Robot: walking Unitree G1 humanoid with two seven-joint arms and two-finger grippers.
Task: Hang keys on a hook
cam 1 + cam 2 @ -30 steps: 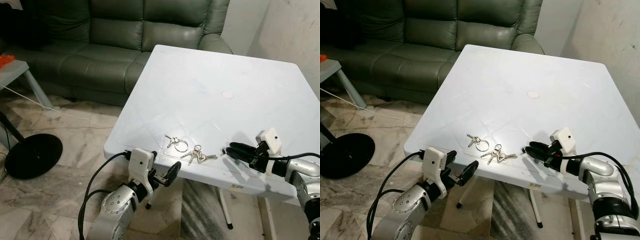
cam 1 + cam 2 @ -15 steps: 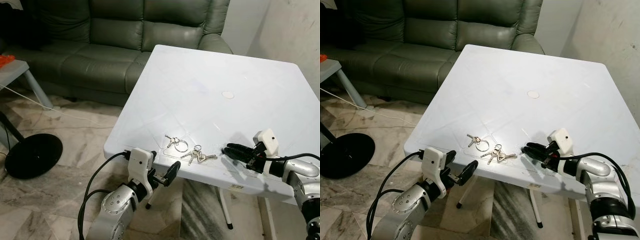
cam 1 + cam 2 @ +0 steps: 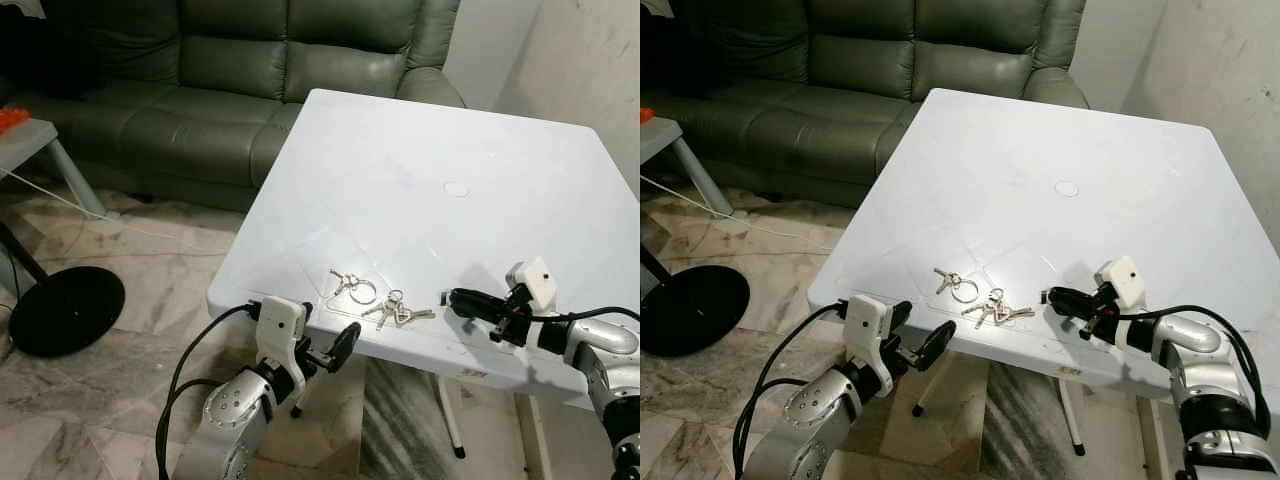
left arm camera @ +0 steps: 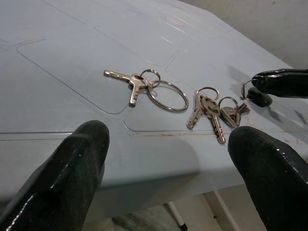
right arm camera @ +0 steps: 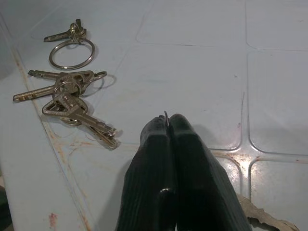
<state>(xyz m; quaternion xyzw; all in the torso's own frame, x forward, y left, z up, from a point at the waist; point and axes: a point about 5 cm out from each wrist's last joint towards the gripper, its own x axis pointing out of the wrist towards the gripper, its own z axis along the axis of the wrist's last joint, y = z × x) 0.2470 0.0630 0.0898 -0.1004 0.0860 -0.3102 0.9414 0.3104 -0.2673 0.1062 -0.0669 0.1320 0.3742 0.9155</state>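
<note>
While pinched on a small ring [image 5: 165,115], right gripper [image 3: 460,298] beside keys [image 3: 397,312], sofa [image 3: 250,70] beyond

We see two bunches of silver keys lying flat near the tabletop's [image 3: 420,150] front edge. The smaller bunch [image 3: 352,284] has a couple of keys on a large ring; just beside it, apart, the fuller bunch [image 3: 398,311] fans out several keys.

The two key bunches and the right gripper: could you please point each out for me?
Bunch with large ring [image 4: 168,96], left wrist view, on the ring.
Bunch of several keys [image 5: 67,94], right wrist view, on the key heads.
Right gripper [image 5: 167,126], right wrist view, fingertips together.
</note>
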